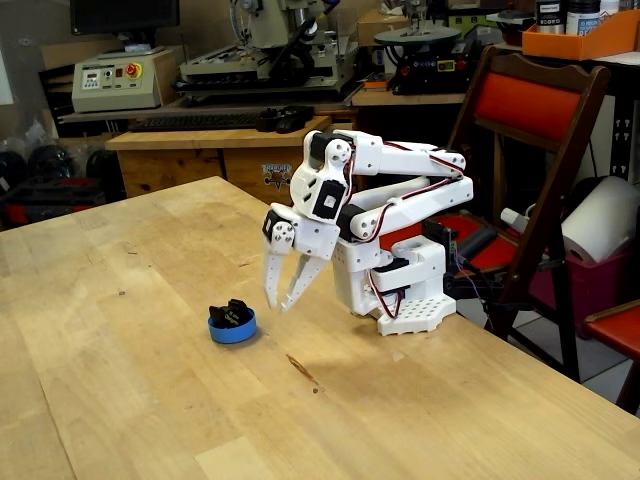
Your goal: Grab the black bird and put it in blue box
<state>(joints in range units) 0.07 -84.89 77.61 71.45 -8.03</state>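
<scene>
The black bird (232, 314) sits inside the blue box (232, 329), a small round blue dish on the wooden table, left of centre in the fixed view. My white gripper (278, 305) hangs to the right of the dish, fingers pointing down at the tabletop. Its fingers stand slightly apart with nothing between them. The arm is folded low over its white base (400, 285).
The wooden table (150, 400) ends just right of the arm base. A red folding chair (530, 110) stands beyond that edge, with a paper roll (600, 220) behind it. Workbenches with machines fill the background.
</scene>
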